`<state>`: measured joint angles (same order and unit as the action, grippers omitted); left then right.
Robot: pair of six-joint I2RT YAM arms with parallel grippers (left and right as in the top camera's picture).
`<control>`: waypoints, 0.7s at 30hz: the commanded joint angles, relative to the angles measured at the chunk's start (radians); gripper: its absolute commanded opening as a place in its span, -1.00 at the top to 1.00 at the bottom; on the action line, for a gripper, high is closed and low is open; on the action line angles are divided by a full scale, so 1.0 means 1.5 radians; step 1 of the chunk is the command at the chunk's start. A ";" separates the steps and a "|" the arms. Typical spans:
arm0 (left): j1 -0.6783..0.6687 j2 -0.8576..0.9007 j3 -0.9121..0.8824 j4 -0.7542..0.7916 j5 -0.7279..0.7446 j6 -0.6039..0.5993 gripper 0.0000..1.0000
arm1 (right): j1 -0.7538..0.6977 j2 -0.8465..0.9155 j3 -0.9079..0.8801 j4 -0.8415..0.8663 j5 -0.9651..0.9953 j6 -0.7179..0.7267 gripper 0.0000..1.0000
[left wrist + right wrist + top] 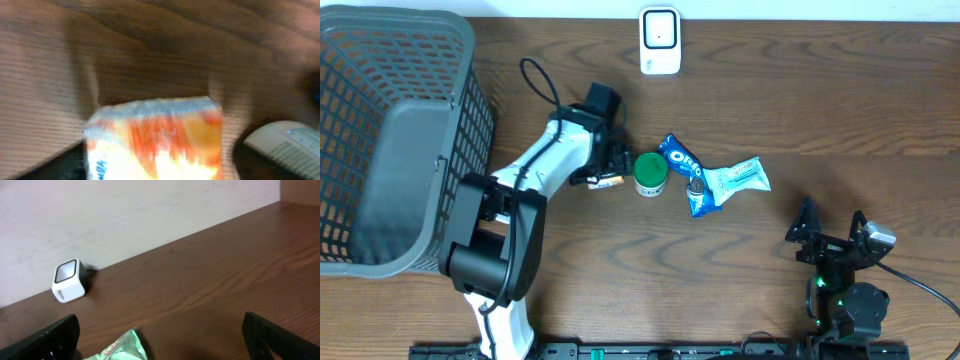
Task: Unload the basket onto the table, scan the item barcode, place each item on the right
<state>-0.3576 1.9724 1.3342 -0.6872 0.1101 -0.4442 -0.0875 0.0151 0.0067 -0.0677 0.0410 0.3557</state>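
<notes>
We count one scanner, one basket, one jar, one Oreo pack, one mint wrapper, one orange packet — left gripper state unclear, right gripper spread.

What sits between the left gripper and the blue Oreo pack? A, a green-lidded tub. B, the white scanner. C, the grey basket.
A: the overhead view shows the green-lidded tub standing between the left gripper and the Oreo pack.

Wood, plastic and shiny wrappers
Tabletop is matt brown wood with visible grain; basket is grey matt plastic mesh; scanner smooth white plastic; Oreo wrapper glossy.
</notes>
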 commanded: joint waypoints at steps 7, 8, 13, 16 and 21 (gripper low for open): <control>0.080 -0.146 0.172 -0.067 -0.047 0.112 -0.96 | -0.004 -0.002 -0.001 -0.002 0.004 0.002 -0.98; 0.095 -0.172 0.203 -0.078 -0.050 0.127 -0.96 | -0.004 -0.002 -0.001 -0.002 0.004 0.002 -0.98; 0.200 -0.313 0.367 -0.089 -0.072 0.177 -0.96 | -0.004 -0.002 -0.001 -0.002 0.004 0.002 -0.98; 0.252 -0.376 0.421 -0.081 -0.076 0.232 -0.96 | -0.004 -0.002 -0.001 -0.002 0.004 0.002 -0.99; 0.305 -0.479 0.434 -0.030 -0.086 0.244 -0.96 | -0.004 -0.002 -0.001 -0.002 0.004 0.002 -0.99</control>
<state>0.0689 1.2972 1.9892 -0.7456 -0.0044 -0.1413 -0.0875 0.0151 0.0067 -0.0677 0.0410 0.3557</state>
